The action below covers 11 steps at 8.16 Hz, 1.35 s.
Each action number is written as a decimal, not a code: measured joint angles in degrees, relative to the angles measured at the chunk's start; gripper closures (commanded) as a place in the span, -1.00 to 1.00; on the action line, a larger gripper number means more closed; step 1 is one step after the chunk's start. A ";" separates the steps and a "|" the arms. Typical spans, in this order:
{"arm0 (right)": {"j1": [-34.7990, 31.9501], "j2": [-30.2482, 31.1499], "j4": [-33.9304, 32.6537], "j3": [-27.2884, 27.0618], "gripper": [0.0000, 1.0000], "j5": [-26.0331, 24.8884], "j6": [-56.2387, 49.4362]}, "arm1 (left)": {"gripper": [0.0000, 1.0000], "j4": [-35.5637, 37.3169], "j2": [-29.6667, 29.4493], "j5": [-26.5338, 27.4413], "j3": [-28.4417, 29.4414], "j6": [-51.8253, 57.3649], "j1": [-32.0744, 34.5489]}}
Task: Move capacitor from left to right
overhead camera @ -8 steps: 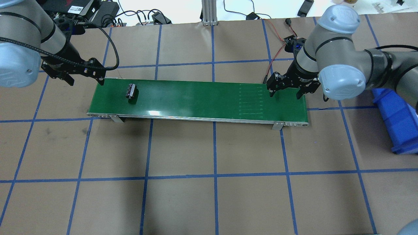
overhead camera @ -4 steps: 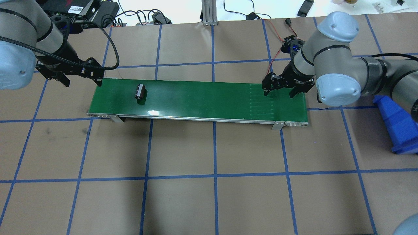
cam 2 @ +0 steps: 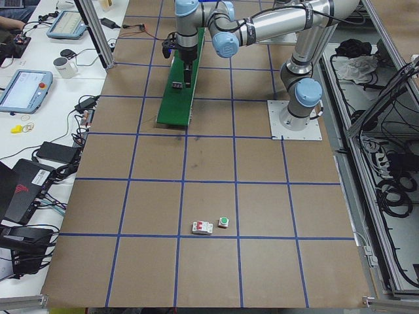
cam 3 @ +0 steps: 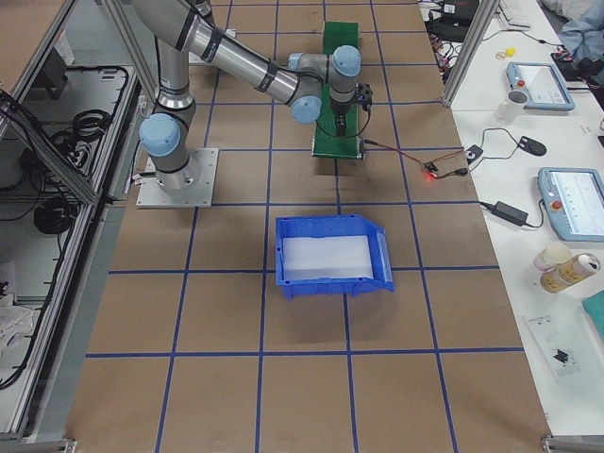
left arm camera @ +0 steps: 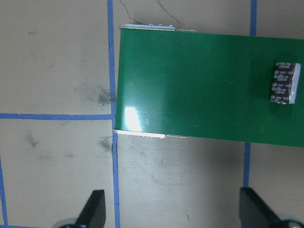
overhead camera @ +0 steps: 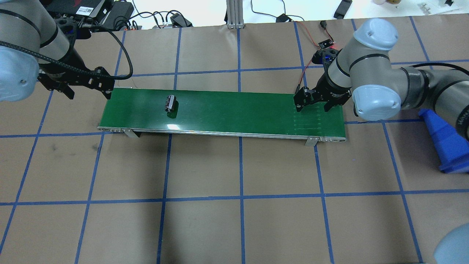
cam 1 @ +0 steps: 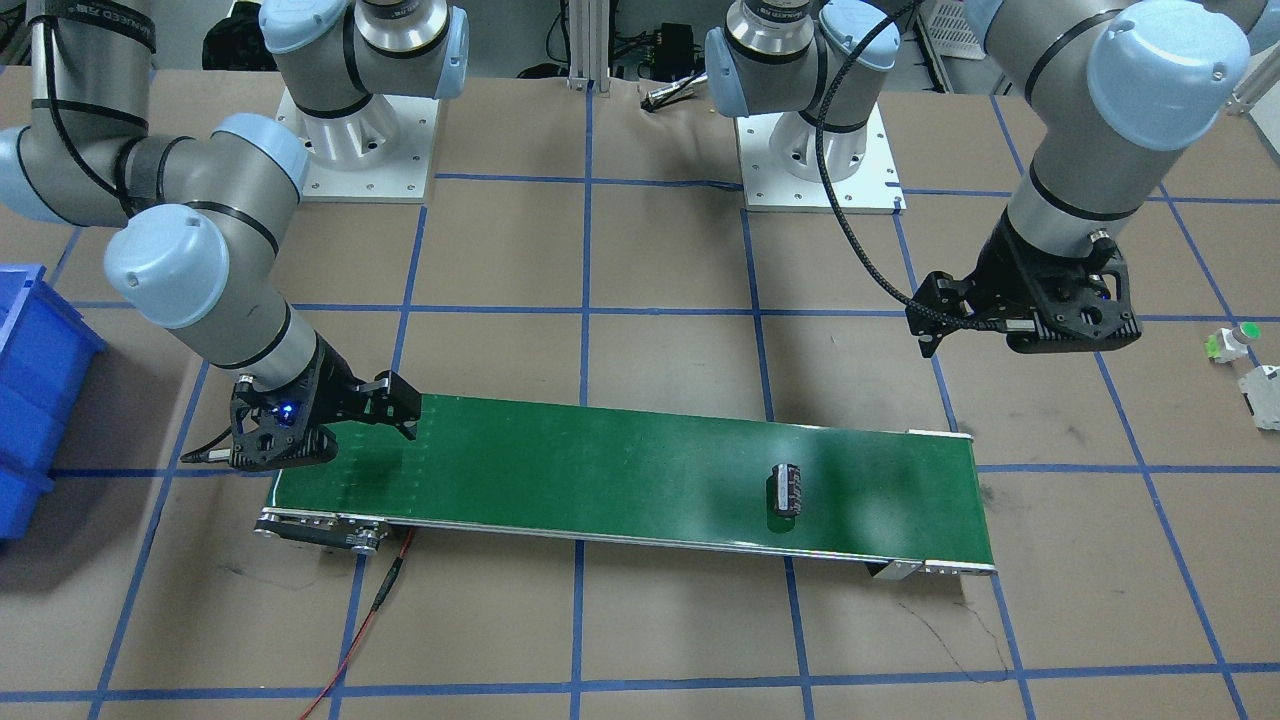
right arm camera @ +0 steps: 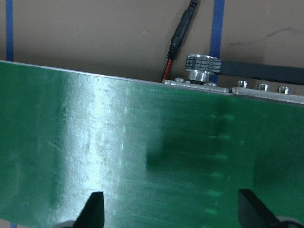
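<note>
The capacitor (overhead camera: 170, 103), a stubby black-brown cylinder with grey marks, lies on its side on the green conveyor belt (overhead camera: 234, 110), left of the middle. It also shows in the front view (cam 1: 787, 489) and at the right edge of the left wrist view (left arm camera: 285, 83). My left gripper (overhead camera: 89, 91) is open and empty, hovering just off the belt's left end, apart from the capacitor. My right gripper (overhead camera: 313, 107) is open and empty over the belt's right end; its wrist view shows bare belt (right arm camera: 118, 142).
A blue bin (overhead camera: 445, 143) stands to the right of the belt. A small white part with a green cap (cam 1: 1232, 342) and a pale blocky part (cam 1: 1262, 383) lie on the table beyond the left arm. A red-black cable (cam 1: 370, 610) runs from the belt's motor end.
The capacitor has travelled to the right along the belt. My left gripper has risen a little. My right gripper has shifted slightly left over the belt's right end.
</note>
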<state>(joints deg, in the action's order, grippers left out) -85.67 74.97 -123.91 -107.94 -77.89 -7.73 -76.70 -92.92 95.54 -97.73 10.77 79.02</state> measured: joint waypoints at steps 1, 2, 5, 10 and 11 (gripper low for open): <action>0.03 -0.10 0.21 0.05 -1.00 -0.28 -0.17 | -1.00 -0.11 -0.02 -0.80 0.00 -0.12 0.12; 0.05 -0.19 0.65 0.07 -1.00 -0.33 -0.23 | -1.00 -0.13 -0.10 -2.88 0.02 -0.81 0.56; 0.06 -0.34 1.26 0.03 -1.00 -0.10 -0.26 | -1.00 -0.14 -0.38 -5.69 0.05 -5.72 2.80; 0.07 -0.49 1.31 0.01 -1.00 0.22 -0.31 | -1.00 0.52 -1.04 -6.23 -0.04 -7.18 3.86; 0.06 -0.51 1.31 0.02 -1.00 0.26 -0.34 | -1.00 0.56 -1.08 -6.17 -0.03 -7.22 3.91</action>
<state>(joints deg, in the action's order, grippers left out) -85.61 74.46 -122.60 -107.93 -77.63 -8.07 -76.14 -94.00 89.37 -97.76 3.55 82.93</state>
